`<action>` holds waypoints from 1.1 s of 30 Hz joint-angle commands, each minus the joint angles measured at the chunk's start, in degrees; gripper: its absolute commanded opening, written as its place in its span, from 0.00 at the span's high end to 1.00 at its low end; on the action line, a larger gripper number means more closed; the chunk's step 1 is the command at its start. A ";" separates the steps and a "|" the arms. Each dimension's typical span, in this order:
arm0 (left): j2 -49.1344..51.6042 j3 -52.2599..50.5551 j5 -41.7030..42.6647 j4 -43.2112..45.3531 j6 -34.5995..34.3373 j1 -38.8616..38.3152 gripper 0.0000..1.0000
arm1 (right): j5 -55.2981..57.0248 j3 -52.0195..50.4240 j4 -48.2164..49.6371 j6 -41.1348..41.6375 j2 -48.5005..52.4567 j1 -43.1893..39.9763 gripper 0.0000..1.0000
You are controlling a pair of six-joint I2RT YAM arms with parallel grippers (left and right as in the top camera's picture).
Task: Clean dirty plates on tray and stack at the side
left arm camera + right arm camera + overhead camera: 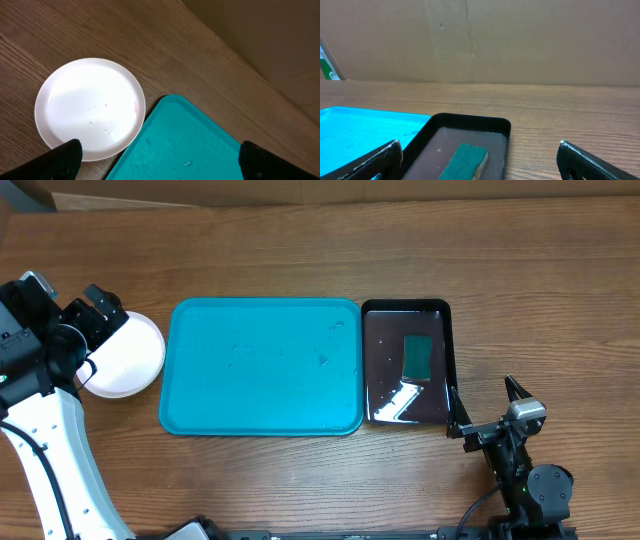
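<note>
A white plate [125,355] lies on the table just left of the turquoise tray [262,366]. In the left wrist view the plate [90,107] shows a few faint reddish specks and touches the tray's corner [170,107]. The tray holds no plates, only small water droplets. My left gripper [92,308] hovers over the plate's far-left edge, open and holding nothing; from the wrist its fingers [65,157] straddle plate and tray. My right gripper [482,395] stands open and holding nothing near the table's front right.
A glossy black tray [405,310] with a green sponge [417,356] sits against the turquoise tray's right side; the sponge [465,162] lies just ahead of my right gripper [482,162]. Cardboard walls stand behind the table.
</note>
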 commanded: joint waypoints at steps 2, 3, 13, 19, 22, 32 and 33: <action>0.31 0.13 0.28 0.04 0.92 -1.09 0.00 | -0.33 -0.57 0.33 0.17 -0.42 -0.17 0.00; -0.24 0.07 0.09 0.02 0.92 -1.55 0.00 | -0.31 -0.57 0.33 0.17 -0.42 -0.17 0.00; -13.14 0.02 0.07 0.02 0.92 -16.83 0.00 | -0.33 -0.57 0.33 0.17 -0.42 -0.17 0.00; -24.33 -2.75 0.09 -1.14 1.11 -22.29 0.00 | -0.31 -0.57 0.35 0.17 -0.42 -0.17 0.00; -30.97 -7.52 0.07 -1.29 1.14 -22.34 0.00 | -0.33 -0.57 0.33 0.17 -0.42 -0.17 0.00; -58.16 -32.68 -4.26 20.22 1.09 -22.36 0.00 | -0.31 -0.57 0.33 0.17 -0.42 -0.17 0.00; -60.94 -34.91 -4.26 25.05 1.09 -22.36 0.00 | -0.33 -0.57 0.35 0.17 -0.42 -0.17 0.00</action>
